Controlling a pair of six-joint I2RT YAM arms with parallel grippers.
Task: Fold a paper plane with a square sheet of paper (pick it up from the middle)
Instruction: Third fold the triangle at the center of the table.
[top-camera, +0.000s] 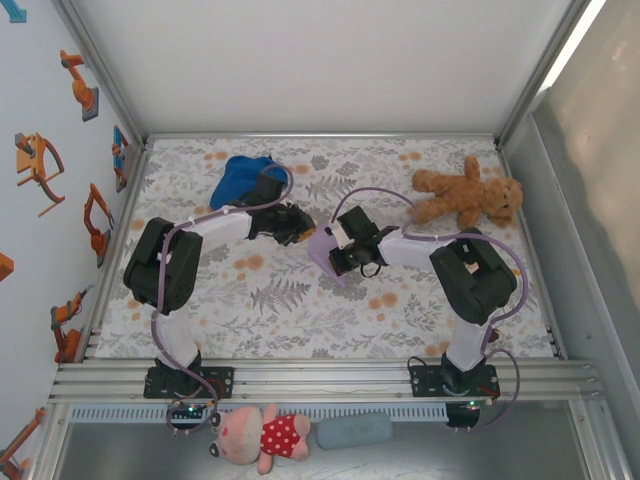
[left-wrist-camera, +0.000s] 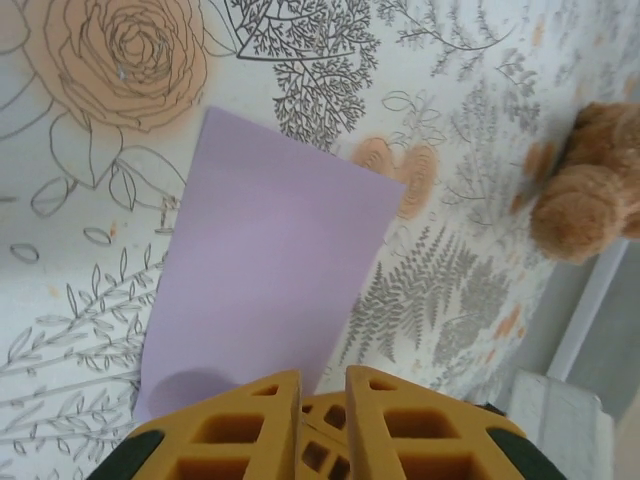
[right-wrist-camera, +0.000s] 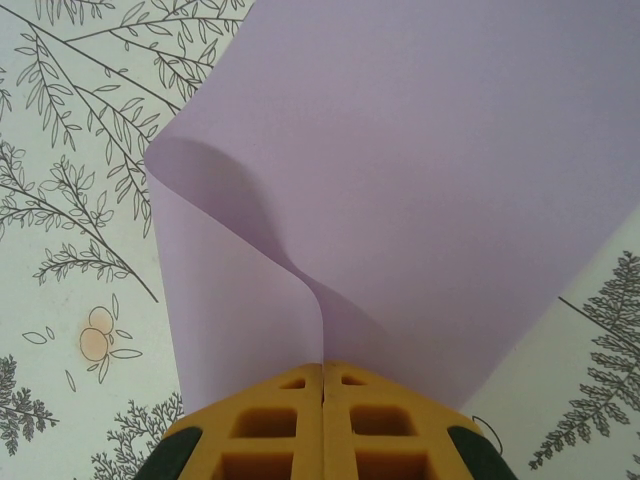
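Both our arms bend inward, wrists nearly meeting; our left gripper (left-wrist-camera: 322, 382) stands a slit apart, our right gripper (right-wrist-camera: 323, 368) clamps the square sheet of paper (right-wrist-camera: 420, 180).

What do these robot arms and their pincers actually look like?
The left arm and right arm are white tubes joined by chunky black housings, with lilac cables looping alongside. The left gripper and right gripper have orange-yellow fingers with rectangular cut-outs.

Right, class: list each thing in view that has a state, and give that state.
square sheet of paper: curled, pinched by the right gripper.
right gripper: shut on the sheet.
left gripper: fingers nearly together by the sheet; grip unclear.
blue cap: crumpled, lying on the table.
teddy bear: lying on the table.
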